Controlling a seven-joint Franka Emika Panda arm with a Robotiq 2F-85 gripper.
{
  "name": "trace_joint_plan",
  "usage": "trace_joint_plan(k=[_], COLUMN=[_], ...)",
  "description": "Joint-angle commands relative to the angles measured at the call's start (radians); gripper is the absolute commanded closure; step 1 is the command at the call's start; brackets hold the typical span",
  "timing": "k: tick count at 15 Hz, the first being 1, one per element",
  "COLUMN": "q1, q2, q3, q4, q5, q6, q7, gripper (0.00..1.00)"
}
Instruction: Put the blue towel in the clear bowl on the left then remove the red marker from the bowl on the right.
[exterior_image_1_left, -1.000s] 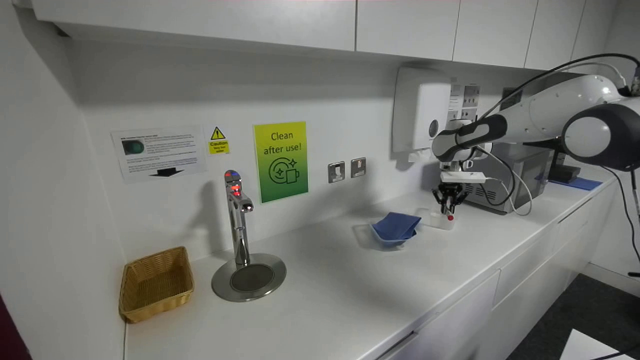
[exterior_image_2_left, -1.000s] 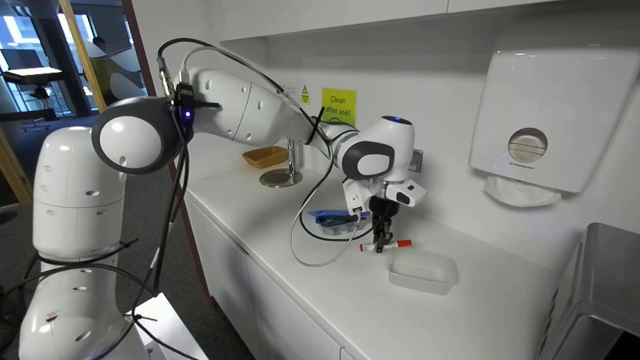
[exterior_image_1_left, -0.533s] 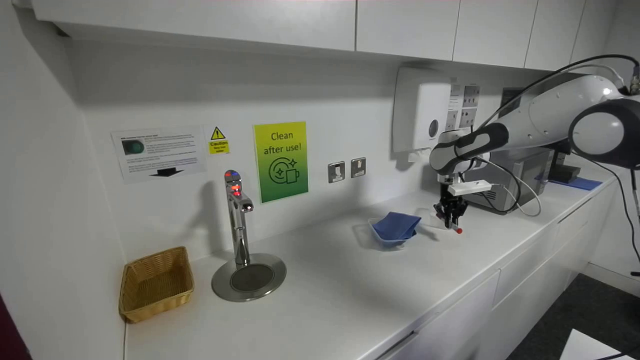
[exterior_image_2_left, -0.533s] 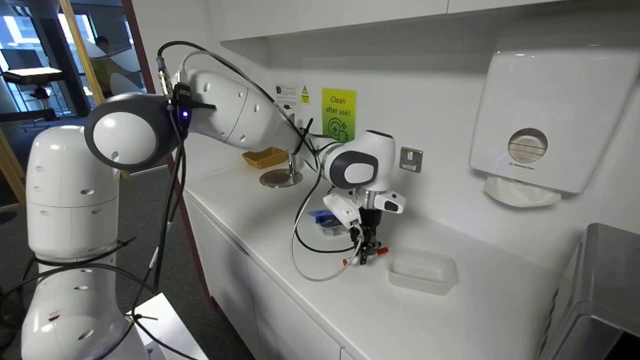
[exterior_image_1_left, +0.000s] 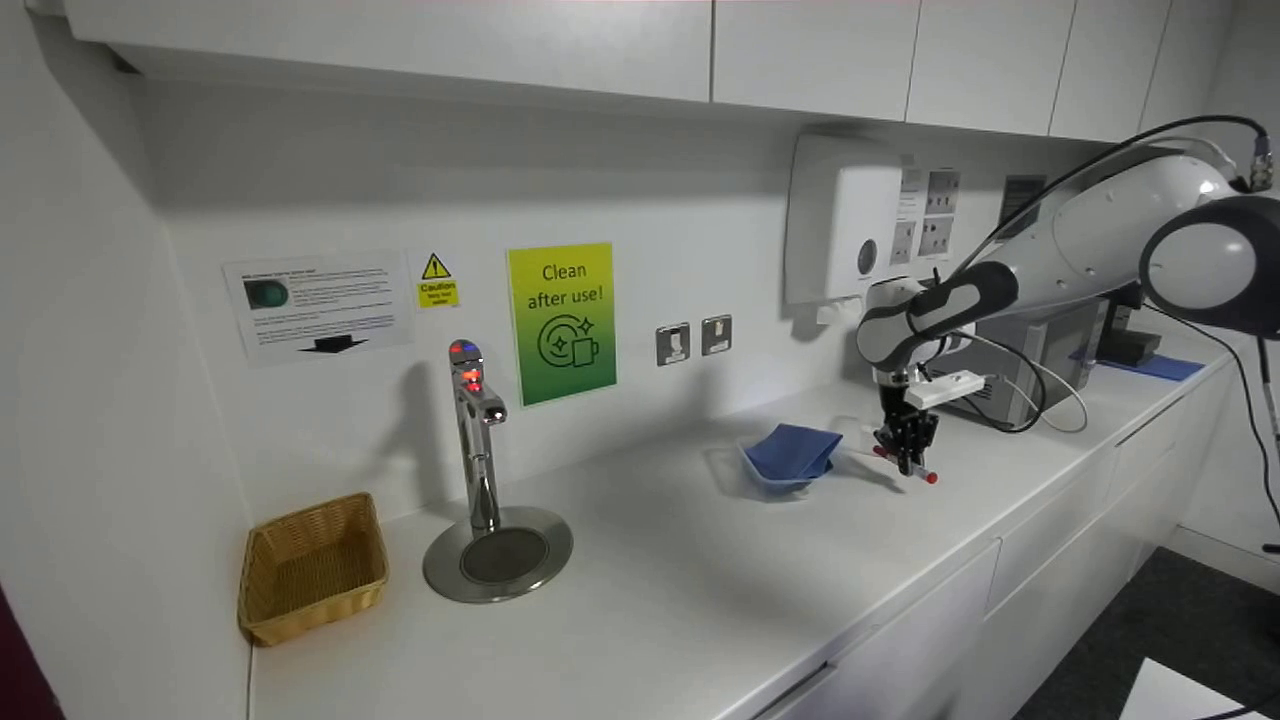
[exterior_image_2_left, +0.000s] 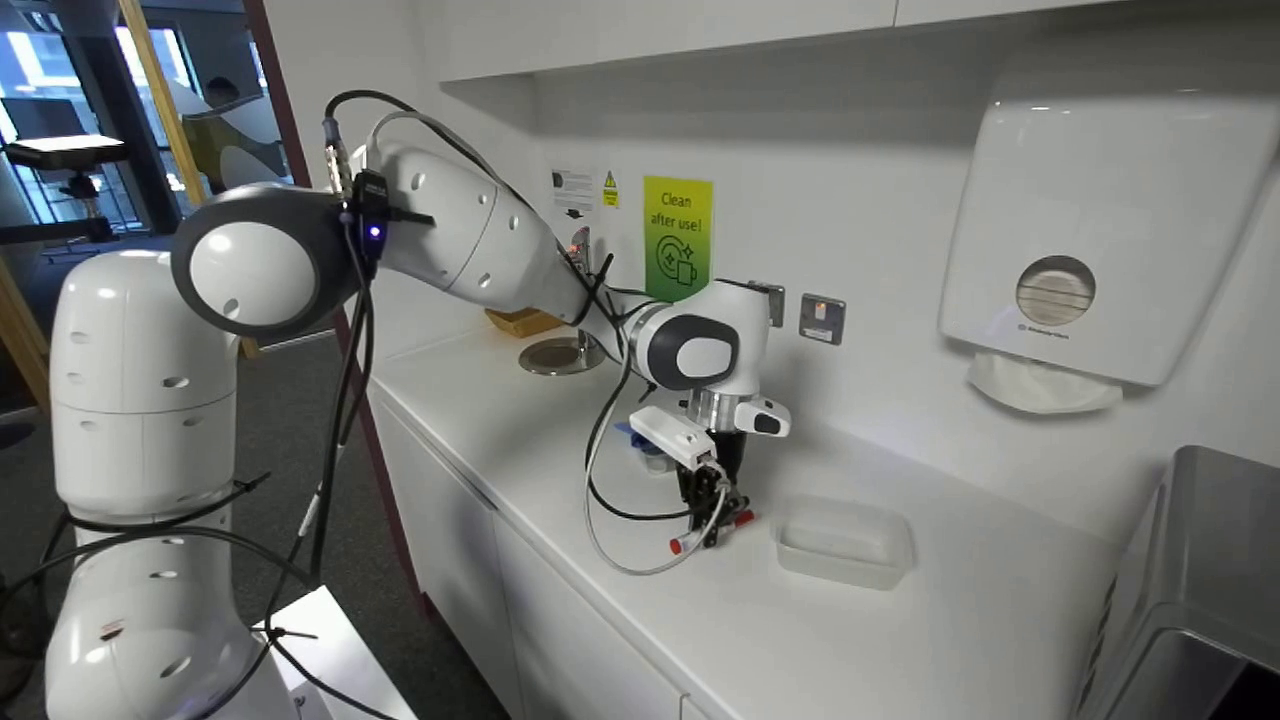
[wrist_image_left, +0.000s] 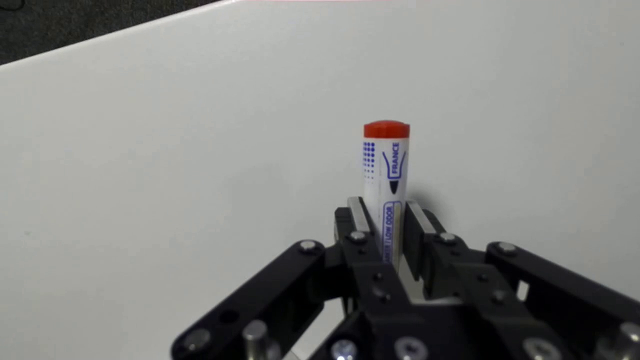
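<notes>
Red marker (wrist_image_left: 386, 185): one, white barrel with red ends, printed "FRANCE" and "LOW ODOR"; outside the right-hand bowl (exterior_image_2_left: 843, 566) and near it, low over the worktop (exterior_image_1_left: 640, 610); contact with that surface cannot be told
Fingers (wrist_image_left: 421, 220): black, one pair, narrow, closed on the marker with one either side of its barrel; pointing downward
Right-hand bowl: clear, rectangular, shallow, upright on the worktop, seen in both exterior views
Left-hand bowl (exterior_image_1_left: 783, 488): clear, standing on the worktop between the fingers and the tap (exterior_image_1_left: 477, 430), well apart from the tap
Blue towel (exterior_image_1_left: 793, 452): folded, in the left-hand bowl, one corner jutting past the rim
Tap: chrome, upright, rising from a round metal plate (exterior_image_1_left: 438, 566)
Woven basket (exterior_image_1_left: 322, 608): tan, beside the tap, at the corner of the worktop
Arm (exterior_image_1_left: 1115, 218): white with dark grey bands, bent at the elbow, reaching over the worktop
Paper dispenser (exterior_image_2_left: 1110, 200): white, fixed to the wall (exterior_image_1_left: 690, 235), paper (exterior_image_2_left: 1043, 385) hanging from its underside
Poster (exterior_image_1_left: 563, 325): yellow shading to green, worded "Clean after use!"
Grey appliance (exterior_image_1_left: 1065, 355): box-shaped, on the worktop past the right-hand bowl
</notes>
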Motion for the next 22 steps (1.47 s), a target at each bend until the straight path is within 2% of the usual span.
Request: trace_joint_plan(k=[1,12,13,14,20,22], q1=[0.005,0.014,0.014,0.013,0.005,0.002], q2=[-0.07,-0.107,-0.109,-0.109,-0.106,-0.114], q3=[0.01,0.018,0.018,0.017,0.01,0.005], q4=[-0.083,-0.158,-0.162,-0.163,-0.159,-0.161], q5=[-0.01,-0.015,-0.014,-0.013,-0.002,0.006], q6=[0.015,0.056,0.056,0.053,0.047,0.049], q7=[-0.024,0.001,0.003,0.005,0.011,0.021], gripper=[0.94,0.94,0.53,0.52,0.07,0.0])
